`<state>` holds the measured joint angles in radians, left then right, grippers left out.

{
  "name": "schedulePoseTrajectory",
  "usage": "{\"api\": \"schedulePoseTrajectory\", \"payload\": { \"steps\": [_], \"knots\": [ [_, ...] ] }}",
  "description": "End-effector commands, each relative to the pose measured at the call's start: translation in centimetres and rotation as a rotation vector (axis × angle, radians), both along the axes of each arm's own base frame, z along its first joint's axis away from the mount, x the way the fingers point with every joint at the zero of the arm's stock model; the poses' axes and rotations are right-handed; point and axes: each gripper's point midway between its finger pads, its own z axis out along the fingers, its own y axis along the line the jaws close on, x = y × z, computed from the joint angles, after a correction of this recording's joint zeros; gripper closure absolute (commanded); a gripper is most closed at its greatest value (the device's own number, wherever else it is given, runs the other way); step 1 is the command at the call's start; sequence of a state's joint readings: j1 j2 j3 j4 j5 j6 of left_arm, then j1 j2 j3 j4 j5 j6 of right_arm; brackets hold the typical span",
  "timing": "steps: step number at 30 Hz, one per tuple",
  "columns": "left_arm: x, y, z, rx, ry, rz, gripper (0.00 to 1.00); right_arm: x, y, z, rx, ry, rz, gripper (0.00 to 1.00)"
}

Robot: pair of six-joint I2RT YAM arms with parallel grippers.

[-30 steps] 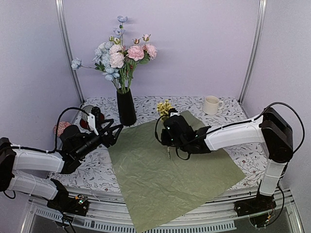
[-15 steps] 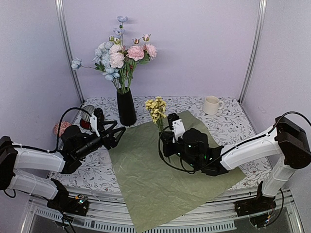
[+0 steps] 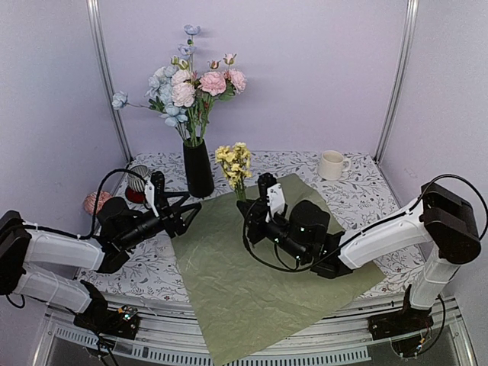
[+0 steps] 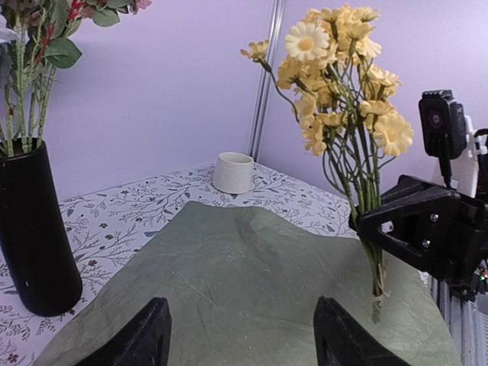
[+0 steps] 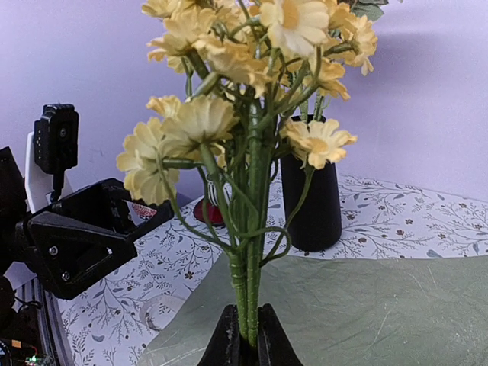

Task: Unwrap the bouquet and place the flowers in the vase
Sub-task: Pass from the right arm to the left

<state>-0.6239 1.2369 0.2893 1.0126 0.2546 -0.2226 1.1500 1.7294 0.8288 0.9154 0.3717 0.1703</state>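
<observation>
The black vase (image 3: 197,169) stands at the back left and holds pink, white and light blue flowers (image 3: 191,85). The bouquet's paper wrap (image 3: 259,267) lies spread flat, olive-green side up. My right gripper (image 3: 245,210) is shut on the stems of a small yellow flower cluster (image 3: 232,162), held upright over the wrap's far left corner, right of the vase. In the right wrist view the gripper (image 5: 248,339) pinches the green stems (image 5: 250,282), with the vase (image 5: 311,206) behind. My left gripper (image 3: 191,210) hangs open and empty at the wrap's left edge.
A white mug (image 3: 331,164) sits at the back right. A striped cup on a red saucer (image 3: 137,184) and a pink object (image 3: 95,200) stand left of the vase, near my left arm. Metal frame posts (image 3: 107,76) rise at the back corners.
My right gripper has raised the yellow cluster off the wrap, stood it upright and carried it left toward the vase. My left gripper edged slightly right.
</observation>
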Motion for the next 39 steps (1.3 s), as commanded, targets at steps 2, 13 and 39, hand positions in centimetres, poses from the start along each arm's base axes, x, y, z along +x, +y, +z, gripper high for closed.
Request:
{"api": "schedulePoseTrajectory", "payload": {
  "steps": [2, 13, 39],
  "knots": [
    [-0.7, -1.0, 1.6, -0.040, -0.038, -0.051, 0.34, -0.3, 1.6, 0.9, 0.052, -0.079, 0.056, 0.94],
    [-1.7, -2.8, 1.3, -0.034, -0.033, -0.168, 0.34, -1.4, 3.2, -2.1, 0.016, -0.049, 0.161, 0.94],
    [-2.7, -6.3, -0.3, 0.022, -0.007, -0.294, 0.38, -2.4, 3.9, -3.8, 0.034, -0.026, 0.234, 0.95]
  ]
}}
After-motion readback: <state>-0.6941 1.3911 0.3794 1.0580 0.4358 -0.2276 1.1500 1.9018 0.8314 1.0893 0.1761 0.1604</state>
